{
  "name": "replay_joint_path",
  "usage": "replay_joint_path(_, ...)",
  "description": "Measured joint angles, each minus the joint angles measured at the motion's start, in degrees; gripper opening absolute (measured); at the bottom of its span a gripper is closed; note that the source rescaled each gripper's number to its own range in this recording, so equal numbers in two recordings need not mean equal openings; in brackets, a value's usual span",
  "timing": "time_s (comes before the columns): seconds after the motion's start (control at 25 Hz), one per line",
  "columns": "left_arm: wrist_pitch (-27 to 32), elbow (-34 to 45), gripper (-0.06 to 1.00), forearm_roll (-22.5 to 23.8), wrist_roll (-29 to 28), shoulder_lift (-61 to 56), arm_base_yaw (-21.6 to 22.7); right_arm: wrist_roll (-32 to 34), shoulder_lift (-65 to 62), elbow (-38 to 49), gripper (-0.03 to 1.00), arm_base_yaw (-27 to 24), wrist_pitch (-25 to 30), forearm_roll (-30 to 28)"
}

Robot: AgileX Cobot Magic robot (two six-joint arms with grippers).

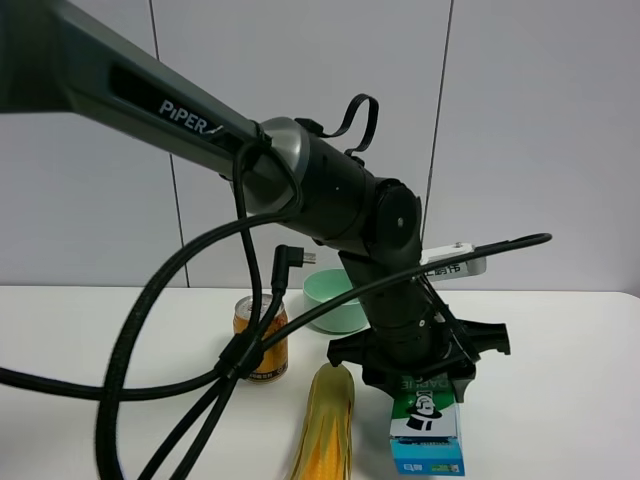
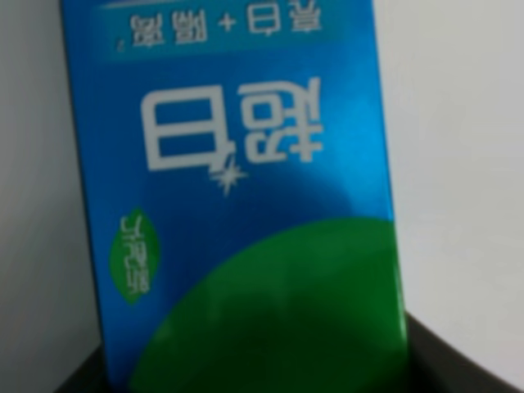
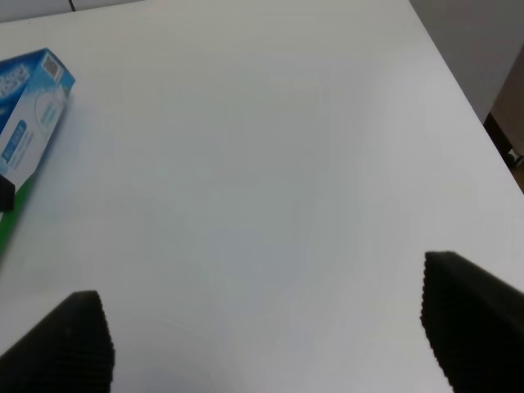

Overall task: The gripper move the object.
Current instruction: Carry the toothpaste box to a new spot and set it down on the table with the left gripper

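Left hand is down over the middle of the toothpaste box, at about 5 o'clock in the high view. The box appears to lie flat on the counter, long axis 12-to-6, logo face up. The hand straddles it across the short width. Makes sense: that's the only dimension the jaws can span, and a crosswise hold should stop the box yawing when moved.

Left wrist cam: the blue and green panel fills the view, with dark hand parts peeking in on either side, so the box is well centred. Can't tell whether the fingers are actually pressing the sides. The contact lines are out of frame here and hidden under the wrist in the high view. My read is the box isn't lifted.

Right hand: fingers apart, nothing between them, bare counter below, well apart from the box. Looks parked to keep out of the left arm's way.

Neighbours:
- Corn cob is just beside the box at its 9 o'clock, roughly parallel.
- Gold can is at 9 o'clock of the hand, further off.
- Green bowl is at 11 o'clock, behind the arm.

Nothing shows at 3 o'clock of the box, so I'd call that the safe travel side. Toward 9 it would likely clip the corn.

The hold is near mid-length, not at one end, so I'd expect neither end to droop much on a lift.
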Motion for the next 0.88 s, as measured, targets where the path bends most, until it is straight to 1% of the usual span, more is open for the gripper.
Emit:
replay_joint_path(0.12, 0.5, -0.2, 0.01, 0.6, 0.1, 0.7, 0.6, 0.0, 0.0, 0.0, 1.00, 0.0, 0.0, 0.0)
replay_joint_path(0.4, -1.2, -0.2, 0.01, 0.5, -2.0, 0.8, 0.8, 0.0, 0.0, 0.0, 1.00, 0.0, 0.0, 0.0)
replay_joint_path(0.64, -2.8, -0.2, 0.01, 0.5, -2.0, 0.8, 0.8, 0.0, 0.0, 0.0, 1.00, 0.0, 0.0, 0.0)
replay_joint_path(0.84, -2.9, -0.2, 0.01, -0.9, -2.0, 0.9, 0.8, 0.0, 0.0, 0.0, 1.00, 0.0, 0.0, 0.0)
replay_joint_path(0.88, -3.2, -0.2, 0.03, -1.2, -2.0, 0.9, 0.8, 0.0, 0.0, 0.0, 1.00, 0.0, 0.0, 0.0)
